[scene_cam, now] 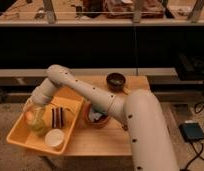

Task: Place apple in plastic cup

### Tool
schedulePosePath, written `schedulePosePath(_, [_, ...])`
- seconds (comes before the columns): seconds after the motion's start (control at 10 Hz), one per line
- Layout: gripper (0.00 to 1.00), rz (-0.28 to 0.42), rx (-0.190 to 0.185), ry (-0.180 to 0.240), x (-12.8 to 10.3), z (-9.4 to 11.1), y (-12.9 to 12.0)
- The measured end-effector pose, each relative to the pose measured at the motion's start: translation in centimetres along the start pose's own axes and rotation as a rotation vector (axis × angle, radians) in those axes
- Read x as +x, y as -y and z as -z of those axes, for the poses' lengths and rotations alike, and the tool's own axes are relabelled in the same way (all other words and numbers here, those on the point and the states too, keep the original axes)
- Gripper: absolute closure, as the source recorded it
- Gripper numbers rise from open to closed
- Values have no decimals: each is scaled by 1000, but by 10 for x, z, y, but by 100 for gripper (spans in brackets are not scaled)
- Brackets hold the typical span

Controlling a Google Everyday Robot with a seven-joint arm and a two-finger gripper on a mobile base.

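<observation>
A robotics test space, lab or workshop in character: a small wooden worktop (102,140) stands on a speckled floor (10,117) before long dark shelving (95,45), with cluttered benches (125,9) behind. A black foot pedal (191,132) and cables (201,107) lie at right. A yellow tray (22,141) holds staged props; bowls (116,80) sit beside it. The white arm's gripper (31,114) hangs over the tray's left side, at the cup (37,125).
</observation>
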Motion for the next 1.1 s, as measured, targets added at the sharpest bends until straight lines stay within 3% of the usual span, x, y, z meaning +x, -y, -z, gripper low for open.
schedulePosePath(0.4, [100, -7, -45, -26, 4, -18, -2])
schedulePosePath(1.1, [100, -48, -60, -38, 23, -29, 0])
